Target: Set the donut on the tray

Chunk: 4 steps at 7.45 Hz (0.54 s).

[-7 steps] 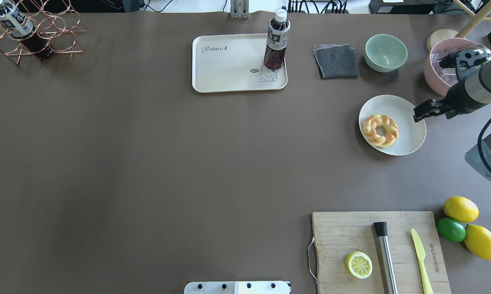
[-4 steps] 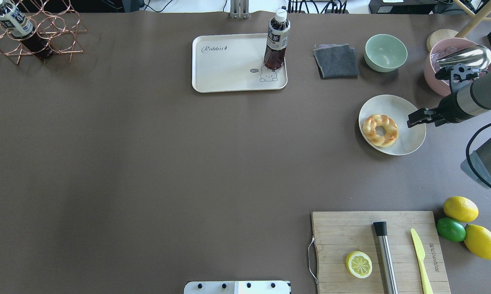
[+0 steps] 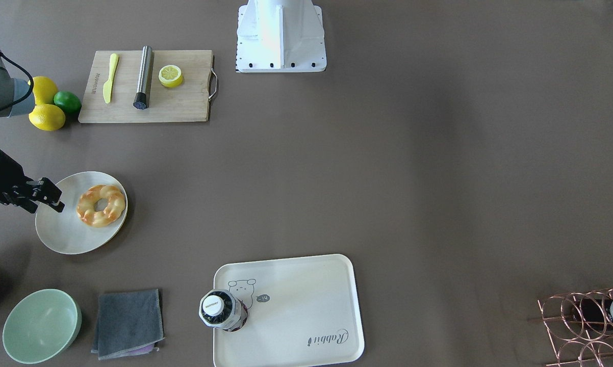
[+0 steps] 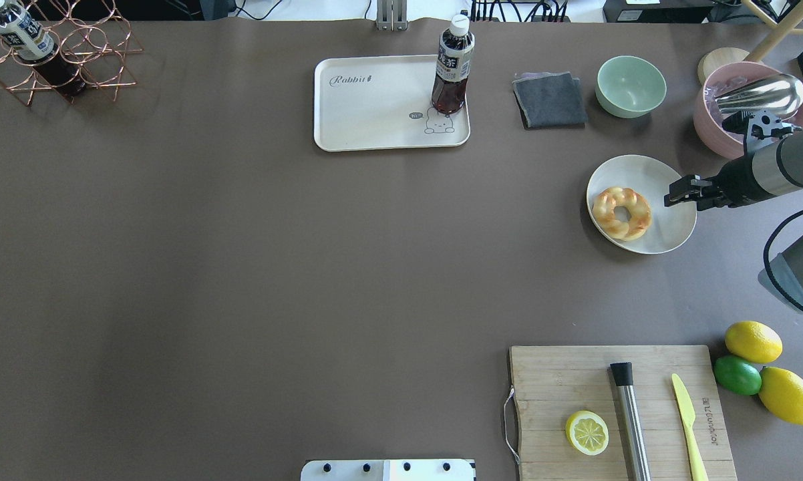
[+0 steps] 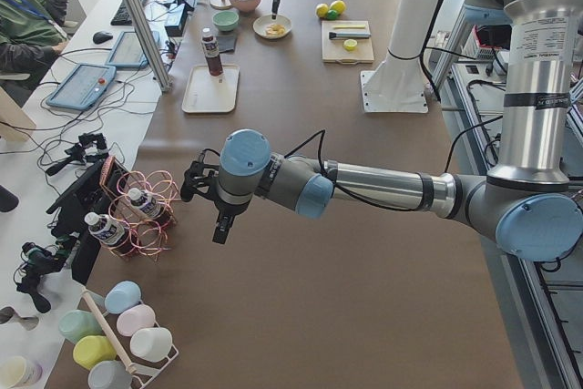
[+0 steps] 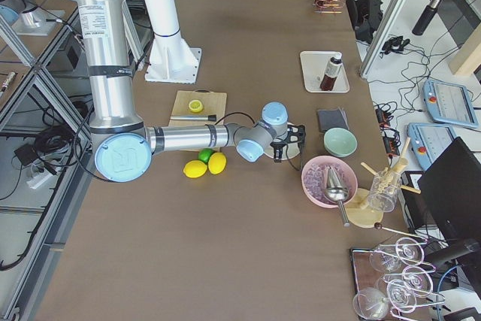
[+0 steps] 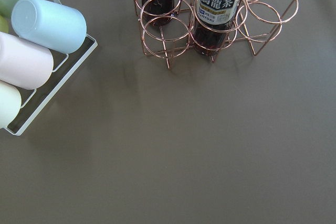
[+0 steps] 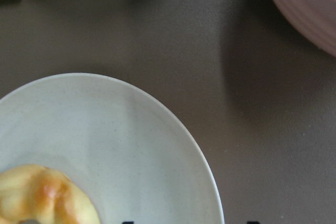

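Brown bench (image 4: pixel 241 267), evenly lit. Right fingers (image 4: pixel 677 192) stand apart, empty, over the rim of the round plate (image 4: pixel 669 234), near the donut (image 4: pixel 621 213) but clear of it. Donut lies on that plate, well apart from the tray (image 4: pixel 375 113), which carries an upright bottle (image 4: pixel 452 67). Left fingers (image 5: pixel 220 228) hang beside the wire rack (image 5: pixel 137 216); they are spread wide.

Right gripper (image 4: pixel 674 192), jaws apart

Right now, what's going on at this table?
The right tool, open, hovers over the rim of the plate beside the donut, which lies on the plate ungrasped. The tray, off to the side, holds only a bottle. The left tool hangs near the copper rack, far from both.
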Motion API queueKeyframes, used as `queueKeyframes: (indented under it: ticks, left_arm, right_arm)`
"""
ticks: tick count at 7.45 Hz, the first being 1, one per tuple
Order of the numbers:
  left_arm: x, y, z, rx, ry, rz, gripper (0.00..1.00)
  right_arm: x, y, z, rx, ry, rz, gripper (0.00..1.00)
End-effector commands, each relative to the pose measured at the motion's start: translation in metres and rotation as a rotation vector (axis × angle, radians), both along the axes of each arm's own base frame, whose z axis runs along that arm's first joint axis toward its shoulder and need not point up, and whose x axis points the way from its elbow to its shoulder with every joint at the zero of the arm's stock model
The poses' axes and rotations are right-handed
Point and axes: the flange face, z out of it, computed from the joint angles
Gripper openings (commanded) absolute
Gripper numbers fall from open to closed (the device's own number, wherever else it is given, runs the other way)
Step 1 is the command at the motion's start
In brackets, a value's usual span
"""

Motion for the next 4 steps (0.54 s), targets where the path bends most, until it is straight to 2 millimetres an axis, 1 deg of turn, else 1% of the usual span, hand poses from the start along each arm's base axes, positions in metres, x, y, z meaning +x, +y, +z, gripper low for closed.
queueKeyframes:
  ticks: [1, 2, 3, 4]
  left_arm:
    - [0.000, 0.000, 0.000, 0.001, 0.000, 0.000, 0.99]
    - [0.000, 0.000, -0.001, 0.002, 0.002, 0.000, 0.99]
    - [0.000, 0.000, -0.002, 0.003, 0.002, 0.000, 0.99]
    - [0.000, 0.000, -0.002, 0.005, 0.001, 0.000, 0.99]
  right_arm:
    - [0.007, 0.014, 0.012, -0.036, 0.008, 0.024, 0.29]
    - [0.010, 0.018, 0.019, -0.022, 0.024, 0.011, 0.36]
    - [0.013, 0.023, 0.027, -0.012, 0.037, -0.007, 0.37]
    - [0.013, 0.024, 0.030, -0.016, 0.043, -0.005, 0.37]
